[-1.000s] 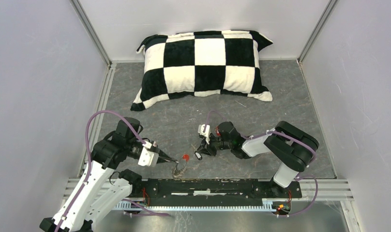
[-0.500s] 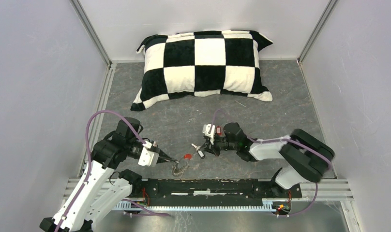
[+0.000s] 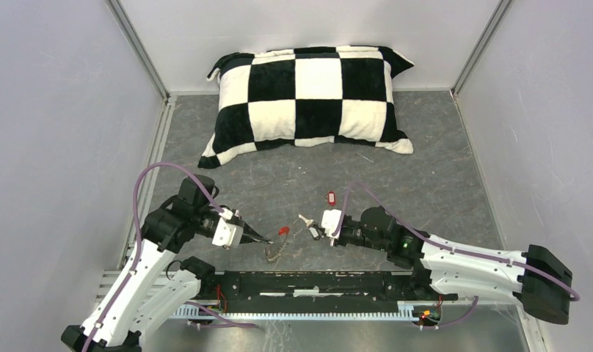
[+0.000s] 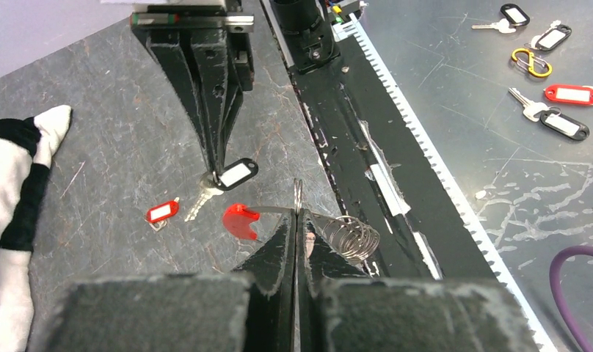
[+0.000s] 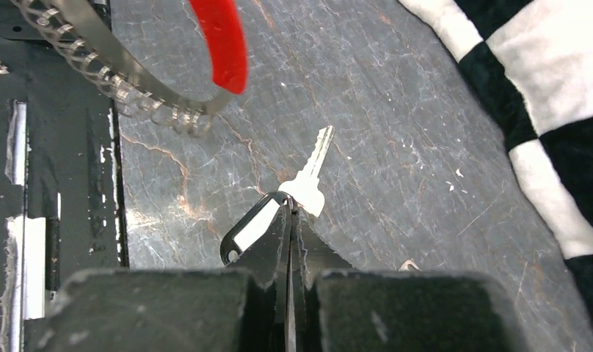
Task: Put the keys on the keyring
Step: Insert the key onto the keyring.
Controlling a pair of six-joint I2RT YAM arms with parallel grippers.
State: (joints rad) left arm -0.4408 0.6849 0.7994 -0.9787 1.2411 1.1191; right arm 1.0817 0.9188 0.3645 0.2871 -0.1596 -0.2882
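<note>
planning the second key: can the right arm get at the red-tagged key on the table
Probably not yet: the red-tagged key lies bare nearby, but the right hand is shut on the black-tagged key.

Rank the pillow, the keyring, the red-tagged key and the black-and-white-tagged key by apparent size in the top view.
1. Pillow, by far the largest.
2. Keyring.
3. Red-tagged key and black-and-white-tagged key: both tiny, too alike to rank; the latter sits at the right gripper tips.

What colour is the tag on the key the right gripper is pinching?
That key has a black-rimmed tag with a white insert; clearest in the left wrist view.
</note>
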